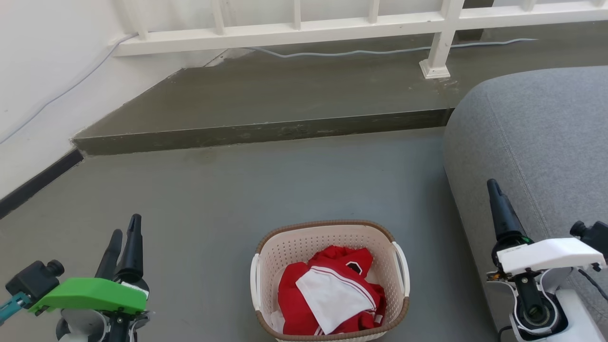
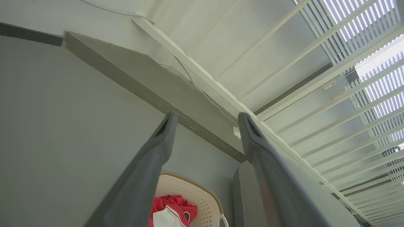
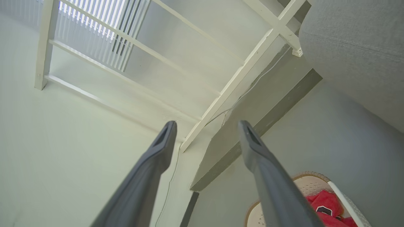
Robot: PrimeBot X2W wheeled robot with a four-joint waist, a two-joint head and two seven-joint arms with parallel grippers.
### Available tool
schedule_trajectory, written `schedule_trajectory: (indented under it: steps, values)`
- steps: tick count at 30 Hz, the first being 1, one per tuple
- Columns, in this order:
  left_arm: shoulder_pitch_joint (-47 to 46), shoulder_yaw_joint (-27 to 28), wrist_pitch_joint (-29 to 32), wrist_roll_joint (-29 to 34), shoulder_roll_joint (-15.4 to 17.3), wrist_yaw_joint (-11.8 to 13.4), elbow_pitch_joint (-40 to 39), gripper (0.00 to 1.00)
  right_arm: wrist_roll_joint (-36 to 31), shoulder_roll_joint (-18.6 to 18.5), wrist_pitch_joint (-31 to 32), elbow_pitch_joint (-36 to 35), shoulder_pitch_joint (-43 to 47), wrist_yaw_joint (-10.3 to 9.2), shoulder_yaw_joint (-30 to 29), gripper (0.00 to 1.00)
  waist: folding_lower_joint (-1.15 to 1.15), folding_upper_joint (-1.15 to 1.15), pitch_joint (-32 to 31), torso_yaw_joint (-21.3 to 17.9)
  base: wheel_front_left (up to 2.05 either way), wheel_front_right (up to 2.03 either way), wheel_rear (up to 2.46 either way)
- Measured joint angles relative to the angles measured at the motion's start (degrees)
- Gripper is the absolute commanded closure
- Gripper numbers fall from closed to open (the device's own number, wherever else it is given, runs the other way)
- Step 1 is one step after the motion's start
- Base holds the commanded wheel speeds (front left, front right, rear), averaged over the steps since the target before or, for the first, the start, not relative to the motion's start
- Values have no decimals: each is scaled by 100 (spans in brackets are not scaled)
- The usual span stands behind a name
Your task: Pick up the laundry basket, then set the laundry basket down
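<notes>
- Laundry basket (image 1: 289, 249): cream plastic with rows of small holes in its walls, rounded corners and a brown woven-look rim (image 1: 327, 222).
- A white handle (image 1: 255, 280) sits on its left side and another (image 1: 404, 268) on its right.
- Inside lies a crumpled red garment (image 1: 299, 289) with a white cloth (image 1: 332, 297) on top. The pile stays below the rim.
- It stands upright on the grey floor (image 1: 213, 199) with its mouth facing up.
- Its long axis seems to run handle to handle, across the robot's front, though the steep downward angle makes this hard to judge.
- It sits well short of the raised step (image 1: 266, 133) that bounds the floor's far edge. It is nearer the grey sofa (image 1: 536, 142) on the right than the dark skirting (image 1: 38, 180) along the left wall.
- The left claw (image 1: 126, 224) hangs to the basket's left, apart from it. In the left wrist view its fingers (image 2: 157, 151) are spread with nothing between them, and the basket (image 2: 195, 195) shows low between them.
- The right claw (image 1: 492, 186) hangs to the basket's right, in front of the sofa and clear of the handle. In the right wrist view it (image 3: 207, 123) is spread and empty, with the basket (image 3: 311, 183) at the lower right.
- A white railing (image 1: 294, 31) and a pale cable (image 1: 356, 51) are on the step.
</notes>
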Motion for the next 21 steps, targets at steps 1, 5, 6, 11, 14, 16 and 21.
schedule_trajectory:
  steps: [1,5,6,11,14,16,21]
  values:
    - [0,-5,-25,89,0,9,-10,0,-114,0,-35,-10,-8,-2,24,0,0,0,3,0,0,0,0]
    - [-1,-21,-98,498,-3,43,-71,0,-546,-3,-107,-45,-9,-82,105,0,0,0,14,2,0,0,0]
    - [-1,-21,-98,498,-3,43,-71,0,-546,-3,-107,-45,-9,-82,105,0,0,0,14,2,0,0,0]
    - [-3,-65,-200,1014,-24,44,-164,0,-1018,-3,-190,-60,-9,-155,216,0,0,0,19,3,0,0,0]
    - [-4,-92,-250,1259,-43,44,-183,0,-1271,0,-242,-60,-9,-243,245,0,0,0,21,1,0,0,0]
    - [-5,-112,-302,1440,-51,44,-193,0,-1439,3,-291,-59,-9,-250,268,0,0,0,23,-1,0,0,0]
    - [-8,-165,-404,1847,-85,44,-232,0,-1852,15,-378,-68,-9,-322,336,0,0,0,26,-9,0,0,0]
